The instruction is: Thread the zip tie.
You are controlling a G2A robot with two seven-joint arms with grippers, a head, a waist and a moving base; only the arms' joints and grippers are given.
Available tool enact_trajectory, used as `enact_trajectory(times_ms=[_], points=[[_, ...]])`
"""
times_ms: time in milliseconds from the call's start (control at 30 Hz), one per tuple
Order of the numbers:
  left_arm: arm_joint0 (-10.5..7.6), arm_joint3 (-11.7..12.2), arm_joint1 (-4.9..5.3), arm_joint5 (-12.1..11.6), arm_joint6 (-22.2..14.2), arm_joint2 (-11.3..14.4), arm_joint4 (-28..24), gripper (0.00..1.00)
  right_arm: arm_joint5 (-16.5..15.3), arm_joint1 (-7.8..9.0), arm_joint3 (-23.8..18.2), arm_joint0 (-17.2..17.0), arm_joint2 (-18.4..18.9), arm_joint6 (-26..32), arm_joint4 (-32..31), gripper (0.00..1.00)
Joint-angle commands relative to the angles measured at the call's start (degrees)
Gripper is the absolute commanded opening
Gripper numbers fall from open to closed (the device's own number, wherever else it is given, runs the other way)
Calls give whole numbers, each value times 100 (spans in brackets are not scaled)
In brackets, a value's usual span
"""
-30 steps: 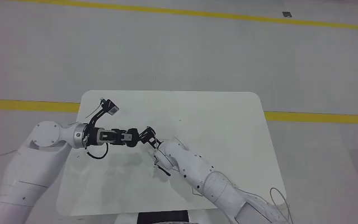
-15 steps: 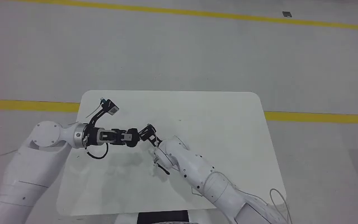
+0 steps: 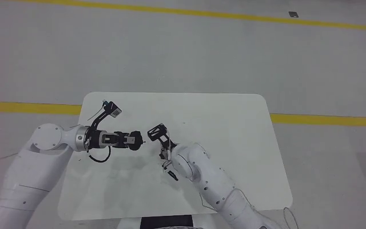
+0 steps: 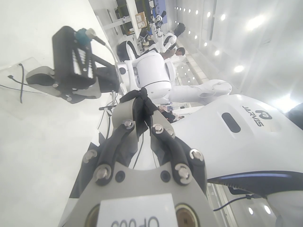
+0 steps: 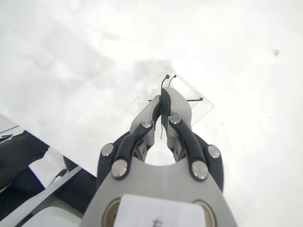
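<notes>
Grey floor with yellow lines surrounds the white table (image 3: pixel 229 114) in the top view. Over the table's left half, the left gripper (image 3: pixel 139 140) points across toward the right arm's black wrist camera (image 3: pixel 157 131); the two are near each other but apart.

From the left wrist, a bright hall with other white robots lies behind. The left gripper's fingers (image 4: pixel 123 112) are drawn close together, pinching a crumpled black bundle (image 4: pixel 142 100) at their tips; what it is I cannot tell. Beyond them the right gripper (image 4: pixel 35 77) hangs under its camera block, above a clear plate (image 4: pixel 14 105) lying flat on the table with loose zip ties (image 4: pixel 21 83) on it.

From the right wrist, that gripper's fingers (image 5: pixel 172 102) are pressed together on a thin black zip tie (image 5: pixel 161 131), whose end trails back between them. Its tips sit over the clear plate, where the loose ties lie crossed.
</notes>
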Motion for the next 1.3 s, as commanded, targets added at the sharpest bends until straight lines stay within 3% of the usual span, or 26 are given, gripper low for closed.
enact_trajectory(times_ms=[0,233,567,700,800,1267], points=[[0,0,0,0,0,0,0,0,-116,51,-202,-203,221,-179,170,0],[0,0,0,0,0,0,0,0,-565,197,-534,-854,949,-959,1095,0],[0,0,0,0,0,0,0,0,-562,200,-523,-881,969,-1017,1141,0],[0,0,0,0,0,0,0,0,-316,194,-472,-1008,1053,-1601,1414,0],[0,0,0,0,0,0,0,0,-320,220,-613,-1151,1159,-1879,1524,0],[0,0,0,0,0,0,0,0,-1075,413,-1404,-2248,1553,-3497,1491,0]])
